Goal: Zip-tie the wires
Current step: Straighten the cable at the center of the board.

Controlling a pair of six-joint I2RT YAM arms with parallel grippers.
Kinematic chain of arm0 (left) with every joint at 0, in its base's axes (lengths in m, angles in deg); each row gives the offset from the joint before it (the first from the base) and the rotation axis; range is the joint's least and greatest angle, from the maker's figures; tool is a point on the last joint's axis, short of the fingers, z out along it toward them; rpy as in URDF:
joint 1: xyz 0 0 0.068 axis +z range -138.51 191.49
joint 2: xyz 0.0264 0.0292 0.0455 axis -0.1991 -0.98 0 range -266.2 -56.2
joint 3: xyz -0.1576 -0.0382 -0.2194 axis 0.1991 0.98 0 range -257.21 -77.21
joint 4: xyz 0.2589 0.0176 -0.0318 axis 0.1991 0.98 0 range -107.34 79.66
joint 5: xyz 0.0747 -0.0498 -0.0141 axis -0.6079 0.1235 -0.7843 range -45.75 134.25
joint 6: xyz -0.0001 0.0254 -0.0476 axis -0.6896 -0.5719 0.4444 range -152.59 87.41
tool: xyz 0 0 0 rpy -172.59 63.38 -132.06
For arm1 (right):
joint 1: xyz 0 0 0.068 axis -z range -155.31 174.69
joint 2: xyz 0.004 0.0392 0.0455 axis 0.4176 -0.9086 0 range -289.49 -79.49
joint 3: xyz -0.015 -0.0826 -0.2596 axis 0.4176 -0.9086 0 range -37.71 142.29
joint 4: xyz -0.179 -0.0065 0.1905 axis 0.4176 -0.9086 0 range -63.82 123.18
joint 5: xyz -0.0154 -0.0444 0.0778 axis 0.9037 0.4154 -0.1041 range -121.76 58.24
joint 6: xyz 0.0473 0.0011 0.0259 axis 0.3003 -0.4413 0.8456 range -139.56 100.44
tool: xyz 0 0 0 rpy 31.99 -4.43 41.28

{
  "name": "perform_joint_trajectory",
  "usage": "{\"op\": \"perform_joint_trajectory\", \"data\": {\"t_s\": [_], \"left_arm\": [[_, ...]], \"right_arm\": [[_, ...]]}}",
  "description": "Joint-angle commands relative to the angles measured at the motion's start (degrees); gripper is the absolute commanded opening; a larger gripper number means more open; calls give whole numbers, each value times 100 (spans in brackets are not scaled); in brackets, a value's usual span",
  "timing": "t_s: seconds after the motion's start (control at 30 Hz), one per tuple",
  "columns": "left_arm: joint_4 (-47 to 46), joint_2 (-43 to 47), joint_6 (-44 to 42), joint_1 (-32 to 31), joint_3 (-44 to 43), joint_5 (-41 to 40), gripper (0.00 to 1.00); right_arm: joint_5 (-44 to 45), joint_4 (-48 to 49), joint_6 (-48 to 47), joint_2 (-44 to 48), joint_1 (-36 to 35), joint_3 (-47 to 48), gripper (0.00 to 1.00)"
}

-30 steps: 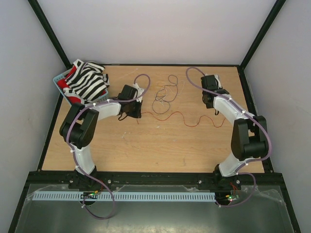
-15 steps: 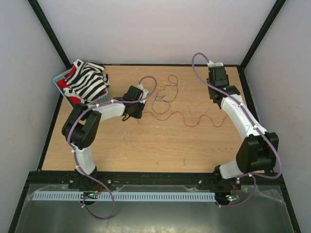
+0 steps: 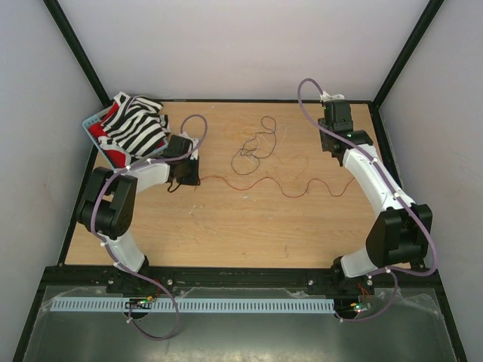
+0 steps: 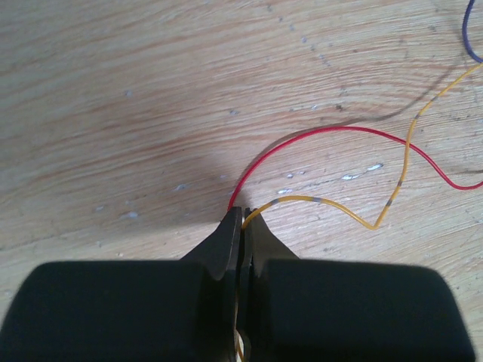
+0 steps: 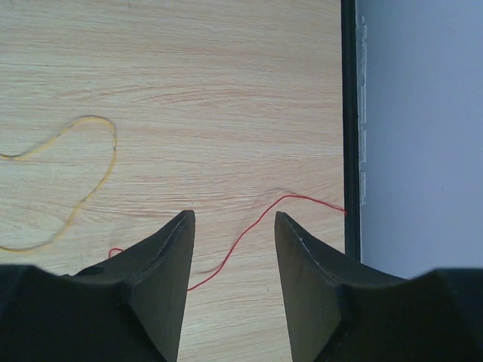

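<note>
The wires lie across the middle of the wooden table: a long red strand [image 3: 264, 183] runs left to right, and a dark curly tangle [image 3: 253, 147] sits behind it. My left gripper [image 3: 185, 179] is at the strand's left end, low over the table. In its wrist view the left gripper [image 4: 243, 215] is shut on the ends of the red wire [image 4: 324, 130] and a yellow grey-banded wire [image 4: 339, 207]. My right gripper [image 3: 332, 151] hangs open above the table's right side. In its wrist view the right gripper [image 5: 234, 219] holds nothing, and the red wire's loose end [image 5: 249, 230] lies below it. The zip tie is out of view.
A blue basket [image 3: 92, 119] with a black-and-white striped cloth [image 3: 136, 124] stands at the back left, close behind the left arm. The table's black right edge [image 5: 349, 113] and the wall run beside the right gripper. A faint yellow loop [image 5: 98, 173] lies to its left.
The left gripper has moved left with the wire ends, drawing the red wire straighter. The right gripper has opened and lifted back.
</note>
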Motion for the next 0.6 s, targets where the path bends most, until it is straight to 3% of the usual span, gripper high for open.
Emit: {"op": "perform_joint_trajectory", "data": {"t_s": [0.0,0.3,0.43,0.57], "left_arm": [[830,-25,321,206,466,-163,0],[794,-152,20,156,247,430,0],[803,-278,24,104,198,380,0],[785,-278,50,95,194,409,0]], "right_arm": [[-108,6,28,-104,-13,235,57],[-810,128,88,-226,-19,204,62],[-1689,132,265,-411,-20,102,71],[-2586,297,665,-724,-188,-9,71]]}}
